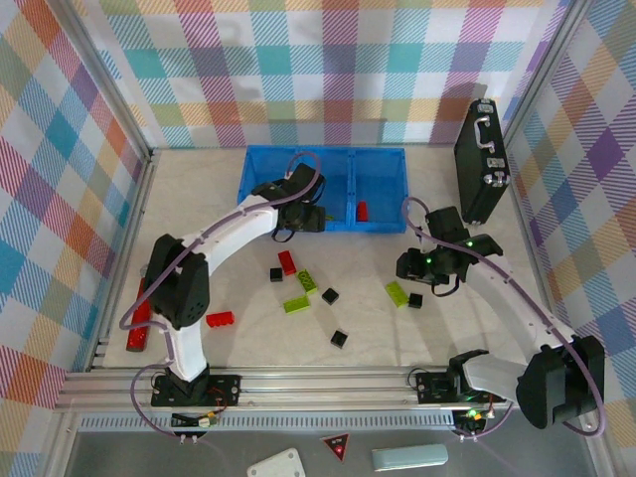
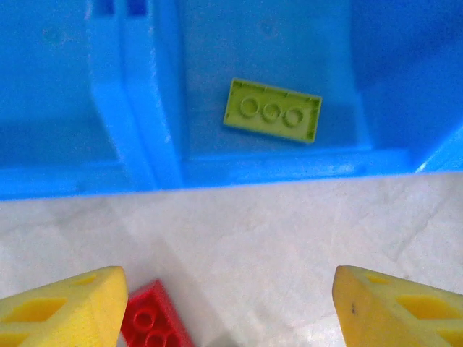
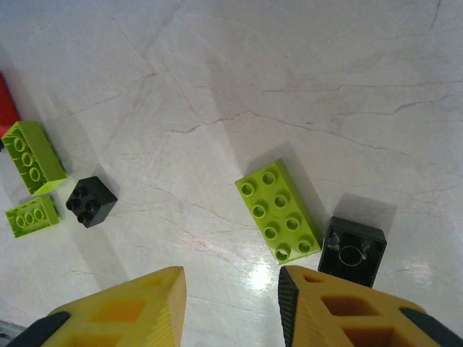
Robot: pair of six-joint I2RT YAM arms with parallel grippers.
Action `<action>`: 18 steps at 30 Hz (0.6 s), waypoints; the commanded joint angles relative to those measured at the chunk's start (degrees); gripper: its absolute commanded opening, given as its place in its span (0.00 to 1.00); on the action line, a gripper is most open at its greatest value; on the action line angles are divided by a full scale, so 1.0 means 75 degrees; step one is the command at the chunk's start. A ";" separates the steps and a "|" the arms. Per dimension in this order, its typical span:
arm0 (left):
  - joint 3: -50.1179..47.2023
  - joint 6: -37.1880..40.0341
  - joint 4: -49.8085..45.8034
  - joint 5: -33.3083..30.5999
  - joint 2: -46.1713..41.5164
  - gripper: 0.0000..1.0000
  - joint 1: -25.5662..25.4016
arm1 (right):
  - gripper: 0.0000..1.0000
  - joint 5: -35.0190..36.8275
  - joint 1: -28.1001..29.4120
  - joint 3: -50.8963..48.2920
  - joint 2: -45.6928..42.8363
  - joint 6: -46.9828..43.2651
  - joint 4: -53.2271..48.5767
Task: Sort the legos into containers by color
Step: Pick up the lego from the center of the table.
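1. A bright blue tray (image 1: 323, 151) with three side-by-side compartments sits at the back of the pale bench (image 1: 199, 199). Every place below is given from this tray.
2. Your left tool (image 2: 228, 311) hovers just outside the tray's near wall, facing the middle compartment. Its yellow fingers (image 2: 61, 311) stand wide apart with nothing between them.
3. A flat green lego (image 2: 272, 110) lies studs down in the tray's middle compartment, close to the near wall.
4. A sorted red lego (image 1: 362, 210) sits in the tray's right compartment, near the front wall and beside the divider.
5. A loose red lego (image 2: 152, 322) lies on the bench just in front of the tray, partly hidden behind one finger of the left tool.
6. Your right tool (image 3: 231, 303) hangs over the bench in front of the tray's right end. Its jaws leave a narrow gap and hold nothing.
7. Just past its fingertips lie an eight-stud green lego (image 3: 278, 210) and, just beside it, an upturned black lego (image 3: 352, 249) with its hollow underside up.
8. More legos are scattered in front of the tray's middle, among them a studs-up black lego (image 3: 90, 201) and two small green legos (image 3: 32, 155).
9. A black briefcase (image 1: 479, 164) stands just right of the tray.
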 commanded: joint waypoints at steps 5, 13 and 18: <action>-0.1244 -0.0283 0.0168 -0.0105 -0.1112 0.74 -0.0047 | 0.41 0.0091 0.0043 -0.0204 0.0169 -0.0033 0.0032; -0.2452 -0.0530 0.0326 0.0208 -0.1837 0.72 0.0050 | 0.40 0.0125 0.0049 -0.0235 0.0235 -0.0038 -0.0029; -0.3120 -0.0664 0.0333 0.0357 -0.2255 0.68 0.0115 | 0.40 0.0066 0.0048 -0.0365 0.0160 0.0055 -0.0041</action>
